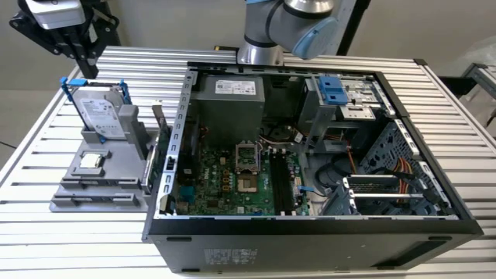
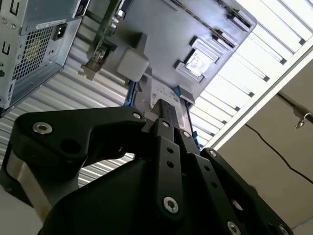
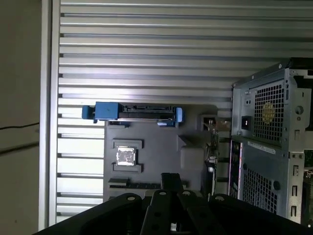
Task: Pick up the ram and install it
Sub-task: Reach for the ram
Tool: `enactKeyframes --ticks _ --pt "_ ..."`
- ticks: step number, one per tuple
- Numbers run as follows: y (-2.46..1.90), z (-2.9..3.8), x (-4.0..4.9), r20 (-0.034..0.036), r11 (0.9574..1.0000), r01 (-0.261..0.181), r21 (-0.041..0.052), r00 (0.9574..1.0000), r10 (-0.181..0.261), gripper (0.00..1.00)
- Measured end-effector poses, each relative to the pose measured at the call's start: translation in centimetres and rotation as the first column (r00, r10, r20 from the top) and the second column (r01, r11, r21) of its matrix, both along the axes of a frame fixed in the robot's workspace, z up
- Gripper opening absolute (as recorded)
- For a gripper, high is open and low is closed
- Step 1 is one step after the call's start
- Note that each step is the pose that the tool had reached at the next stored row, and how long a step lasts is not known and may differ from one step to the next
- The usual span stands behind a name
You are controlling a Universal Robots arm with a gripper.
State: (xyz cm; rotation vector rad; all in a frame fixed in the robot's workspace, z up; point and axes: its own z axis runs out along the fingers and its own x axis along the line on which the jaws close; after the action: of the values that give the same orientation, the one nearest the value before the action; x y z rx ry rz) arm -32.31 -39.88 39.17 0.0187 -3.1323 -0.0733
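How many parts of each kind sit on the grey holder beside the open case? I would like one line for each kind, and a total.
Hard drive: 1
Processor chip: 1
Ram: 1
Card with bracket: 1
Total: 4

I see bright, even light across the table (image 1: pixel 457 104), with its slats shining. In the second wrist view they wash out to white glare toward the table's edge. The computer case (image 1: pixel 310 247) is shadowed inside, and the gripper (image 2: pixel 163 108) looks nearly black.
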Motion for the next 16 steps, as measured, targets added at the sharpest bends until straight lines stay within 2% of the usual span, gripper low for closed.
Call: enactKeyframes --ticks 16 --pt "0.00 0.00 -1.31 -0.0002 1.0000 -0.008 0.0000 1.0000 0.008 0.00"
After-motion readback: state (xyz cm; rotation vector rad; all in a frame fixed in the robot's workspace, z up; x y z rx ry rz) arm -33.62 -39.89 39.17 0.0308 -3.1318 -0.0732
